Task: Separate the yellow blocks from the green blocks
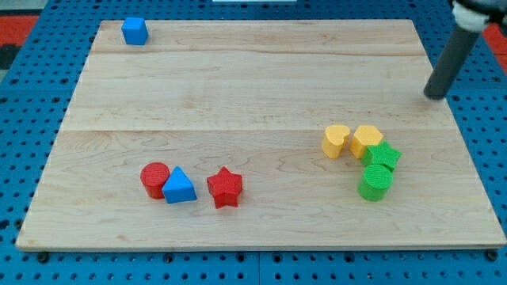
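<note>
I see the two yellow blocks side by side in the right half of the bench [261, 87], below its middle: a yellow heart-like block [336, 141] on the view's left and a yellow block with flat facets [365, 140] touching it on the right. The faceted one also touches the green star [383, 155], which sits at its lower right. Just below the star, and touching it, stands the green cylinder [375, 182]. So the four form one tight cluster, yellows at the upper left, greens at the lower right, and the cluster's long axis runs diagonally down toward the view's right. I cannot tell which way the heart's point faces.

Nothing here is a container; all blocks lie flat on the wood.

My tip [435, 96] is moving low over the bench up and to the right of the cluster, well apart from it, near the right edge. It is a plain rod with nothing to open or close, and it touches no block. Bare wood lies to the left of the yellows and above them; the greens have less room before the right and bottom edges.

Further off, at lower left, a red cylinder [154, 179], a blue triangle [179, 187] and a red star [225, 187] sit in a row, the first two touching. A blue block [135, 31] sits alone at the top left corner.
</note>
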Controlling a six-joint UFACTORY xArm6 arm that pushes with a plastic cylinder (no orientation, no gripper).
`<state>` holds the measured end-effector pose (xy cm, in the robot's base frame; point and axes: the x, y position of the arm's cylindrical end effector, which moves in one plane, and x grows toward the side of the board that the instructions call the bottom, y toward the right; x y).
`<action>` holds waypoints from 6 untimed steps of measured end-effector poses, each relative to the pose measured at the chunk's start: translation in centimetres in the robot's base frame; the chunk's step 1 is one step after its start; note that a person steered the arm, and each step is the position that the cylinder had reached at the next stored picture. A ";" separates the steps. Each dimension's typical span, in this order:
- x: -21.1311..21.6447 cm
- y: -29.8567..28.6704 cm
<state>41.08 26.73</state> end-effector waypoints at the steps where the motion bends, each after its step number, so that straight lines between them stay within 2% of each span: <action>1: 2.2 -5.3; 2: 4.8 -9.9; 3: 5.0 -5.4; 4: 8.1 -7.0; 5: 7.9 -13.0; 6: 5.2 -15.9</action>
